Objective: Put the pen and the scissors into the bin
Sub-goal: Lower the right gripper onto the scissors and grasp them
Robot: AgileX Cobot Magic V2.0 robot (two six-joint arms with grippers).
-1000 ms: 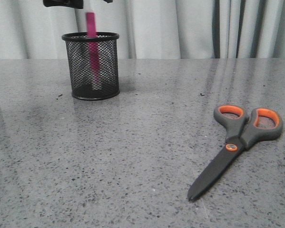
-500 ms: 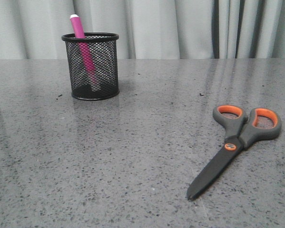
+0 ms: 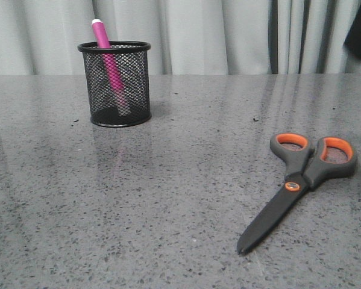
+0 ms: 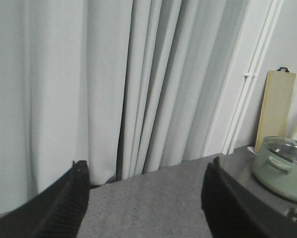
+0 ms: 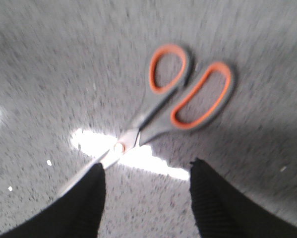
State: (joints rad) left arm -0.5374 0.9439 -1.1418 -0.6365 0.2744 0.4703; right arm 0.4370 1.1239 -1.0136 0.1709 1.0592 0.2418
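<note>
Pen [image 3: 109, 60] leans in the bin [image 3: 115, 83] upper left, front view; scissors [image 3: 301, 180] lie flat lower right. Left gripper [image 4: 146, 198] spread, empty, facing curtains [image 4: 113, 79]. Right gripper [image 5: 147, 196] splayed above scissors [image 5: 173, 106], apparently lining up a grasp

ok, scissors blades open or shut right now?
Shut. The scissors lie flat on the table, the blades together as one dark wedge to a single tip and the orange-lined loops side by side. They're outside the bin.
</note>
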